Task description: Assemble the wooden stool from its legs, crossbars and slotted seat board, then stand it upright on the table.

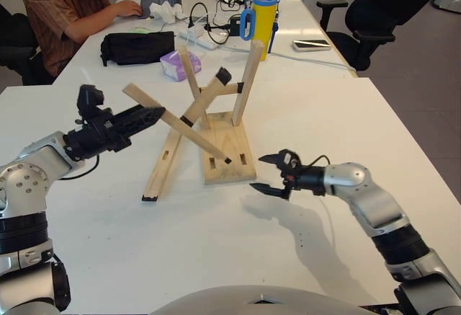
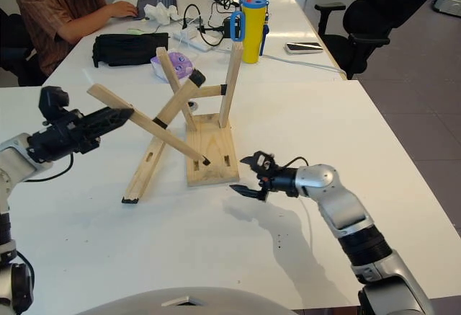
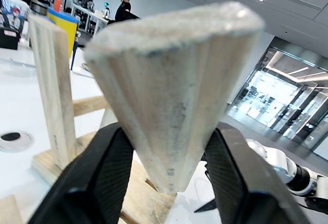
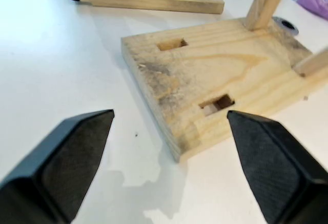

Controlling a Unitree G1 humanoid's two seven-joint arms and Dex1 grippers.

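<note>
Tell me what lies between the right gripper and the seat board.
Nothing: only a short stretch of bare table separates the open right gripper from the seat board's near corner, clearest in the right wrist view.

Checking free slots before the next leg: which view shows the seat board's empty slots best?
The right wrist view: the seat board lies close before the open right gripper, two empty slots plain. The eye views show them small; the left wrist view has the board mostly hidden behind the held leg.
</note>
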